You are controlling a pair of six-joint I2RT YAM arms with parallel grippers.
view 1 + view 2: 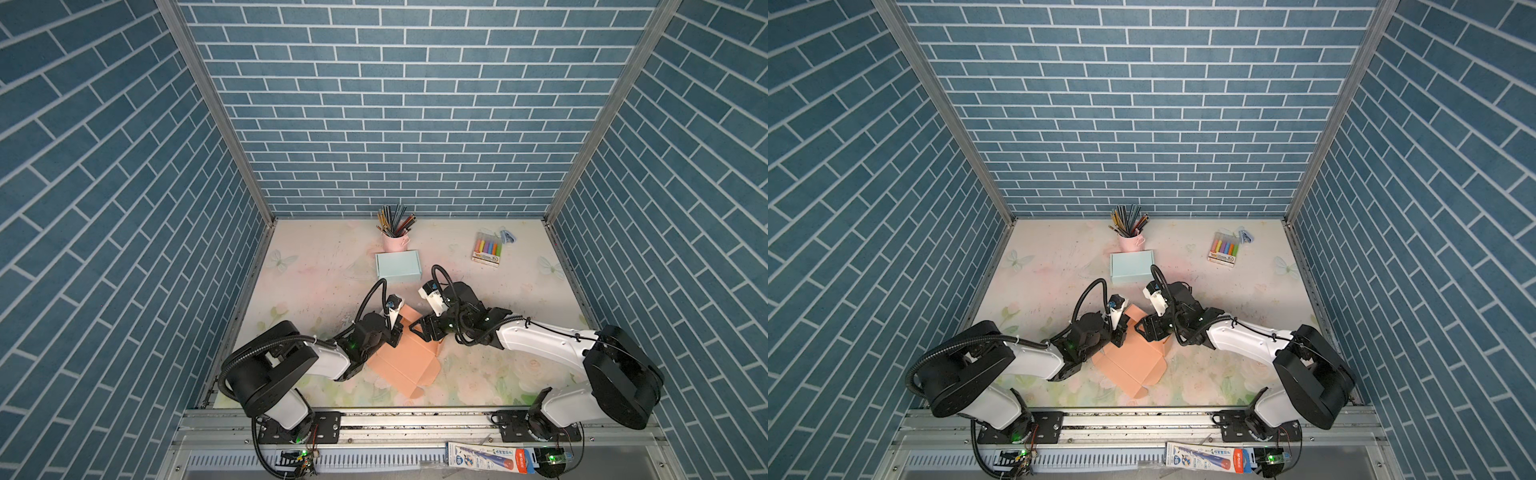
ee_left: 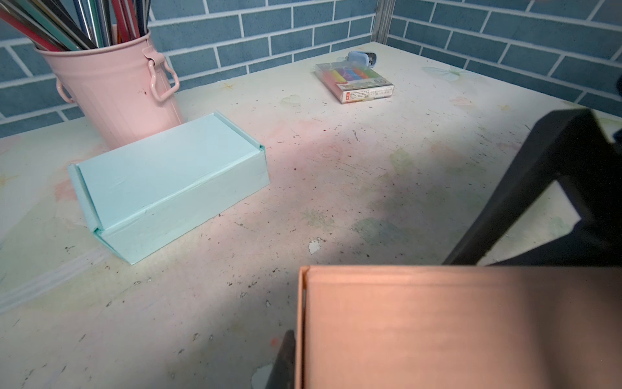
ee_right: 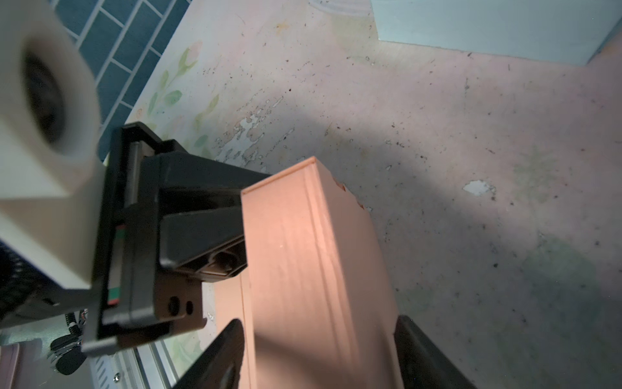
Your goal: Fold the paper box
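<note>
Salmon-orange paper box (image 1: 399,359), half formed, lies on the floral tabletop (image 1: 498,374) on the robot side of the pale blue folded box (image 1: 398,266), its long axis running away from it. Its raised wall (image 3: 303,269) stands at the end nearest that box: left gripper (image 1: 395,332) pinches its edge; right gripper (image 3: 318,321) straddles it, fingers (image 3: 222,350) spread, equally near.

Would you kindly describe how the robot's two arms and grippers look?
The left arm and right arm have white links with bulky black joints. A ribbed black cable loops to each white wrist camera. The left gripper and right gripper are black, with triangular fingers.
</note>
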